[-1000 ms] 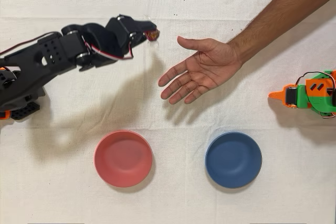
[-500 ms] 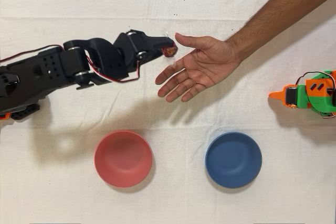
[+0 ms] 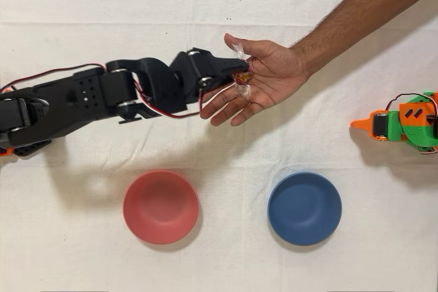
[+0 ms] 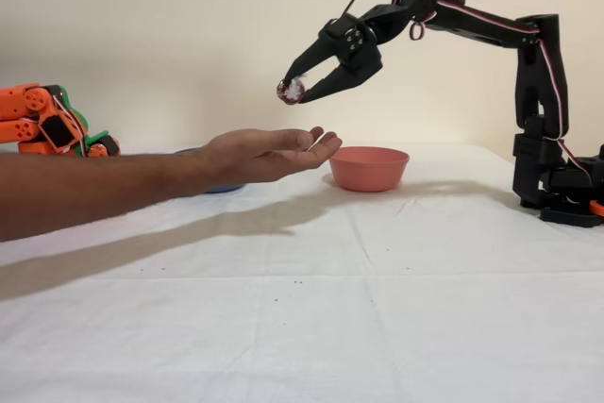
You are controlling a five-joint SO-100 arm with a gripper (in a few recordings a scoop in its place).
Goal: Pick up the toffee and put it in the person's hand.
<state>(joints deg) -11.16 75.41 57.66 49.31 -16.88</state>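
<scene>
The black arm (image 4: 491,21) stretches out high and level, wrist dipped, gripper (image 4: 294,90) pinched shut above the person's hand (image 4: 264,154), which lies open, palm up, fingers spread.

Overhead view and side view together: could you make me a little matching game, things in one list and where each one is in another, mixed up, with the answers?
Things:
1. toffee
2. person's hand
3. red bowl
4. blue bowl

Places:
A. on the cloth, lower right in the overhead view
B. pinched in the black gripper, in the air above the palm
C. held open, palm up, above the table
D. on the cloth, lower left in the overhead view, below the black arm

Pairs: 1-B, 2-C, 3-D, 4-A
</scene>
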